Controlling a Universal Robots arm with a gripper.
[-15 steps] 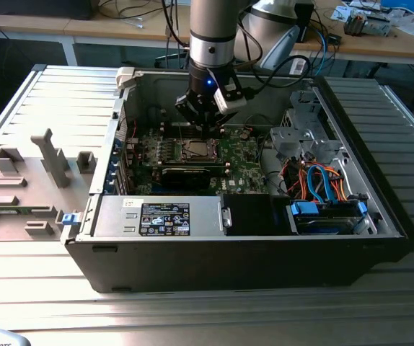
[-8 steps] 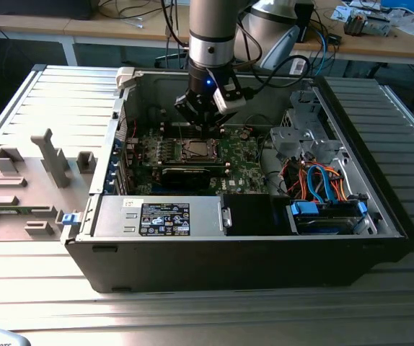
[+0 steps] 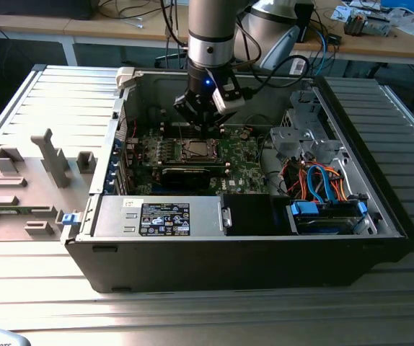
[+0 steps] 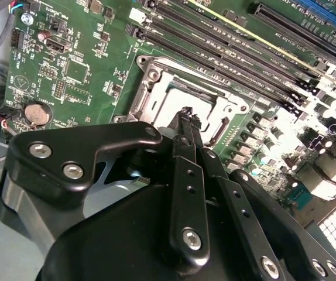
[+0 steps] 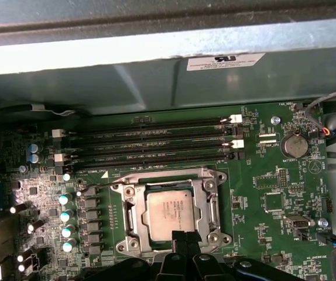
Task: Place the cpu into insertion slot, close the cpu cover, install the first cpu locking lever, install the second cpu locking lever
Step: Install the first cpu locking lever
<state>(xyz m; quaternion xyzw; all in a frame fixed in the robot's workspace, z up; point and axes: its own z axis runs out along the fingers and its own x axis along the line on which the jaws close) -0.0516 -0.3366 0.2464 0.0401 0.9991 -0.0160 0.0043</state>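
Chip [image 5: 171, 212]: seated in socket [image 5: 134, 218] on green board [image 5: 267, 175], metal frame [image 5: 210, 202] down around it. Gripper [image 5: 185, 240]: fingers pinched together, holding nothing, tips at socket's edge, just beside chip. PC case [image 3: 192, 259] open.

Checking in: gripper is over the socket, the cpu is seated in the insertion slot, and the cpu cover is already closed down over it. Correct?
Yes: the cpu cover is closed over the chip. In the first wrist view the cpu lies with the cover's frame around it in the insertion slot. The gripper is over the socket, as you said.
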